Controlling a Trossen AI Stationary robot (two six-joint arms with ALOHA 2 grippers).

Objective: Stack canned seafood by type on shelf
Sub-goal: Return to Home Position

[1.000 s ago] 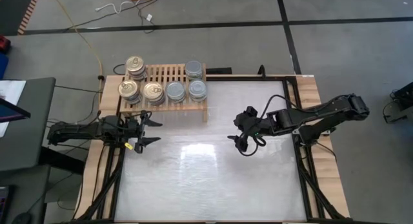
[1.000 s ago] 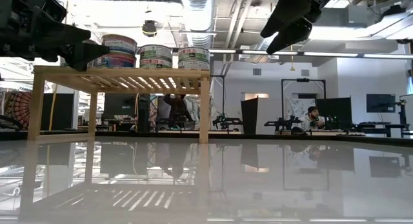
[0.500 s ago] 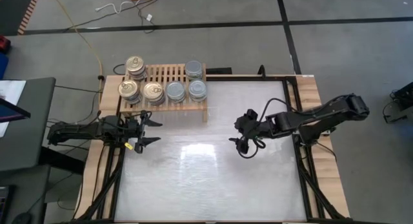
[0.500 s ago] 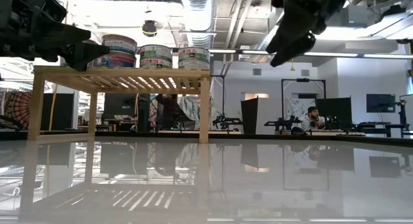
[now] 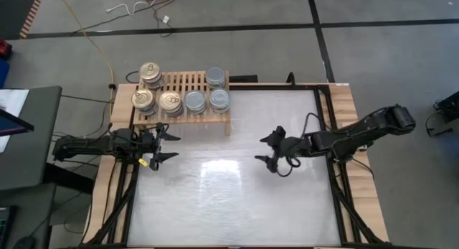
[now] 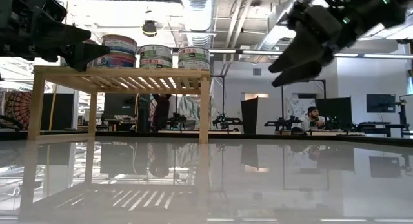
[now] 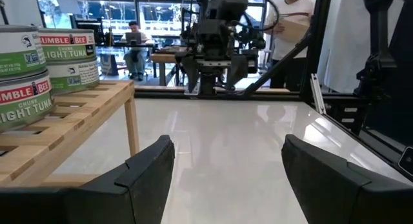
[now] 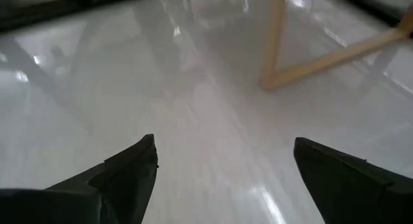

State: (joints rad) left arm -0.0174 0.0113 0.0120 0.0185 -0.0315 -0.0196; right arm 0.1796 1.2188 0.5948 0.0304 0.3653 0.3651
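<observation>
Fingers (image 7: 147,172) of the left gripper (image 5: 173,146) are spread wide w/ nothing btwn them. We see the same on the right gripper (image 5: 262,150): far apart, holding nothing.

Left gripper hangs at the table's left edge, just on the near side of the shelf (image 5: 188,81), at about can height and not touching it. In the low view it sits in front of the leftmost cans and hides part of them.

Right gripper is mid-table, right of the shelf and well apart from it, lifted off the white table (image 5: 237,199). One shelf leg (image 8: 276,40) shows ahead of it, w/ only white tabletop btwn.

Cans (image 5: 171,100) all sit on the slatted top, at the far left of the table:
- Near row: 2 gold tops on the left, 2 silver-grey on the right.
- Far row: 1 gold top at the left end, 1 silver-grey at the right end, bare slats btwn.

Our left wrist view shows green-label tuna cans (image 7: 32,69) stacked 2 high.

Around: yellow cable (image 5: 107,66) on the floor beyond the shelf, dark desk (image 5: 29,134) left of the table. In the room behind, a seated person (image 6: 313,115) is at a workstation, and a standing person (image 7: 293,14) is past the right arm.
</observation>
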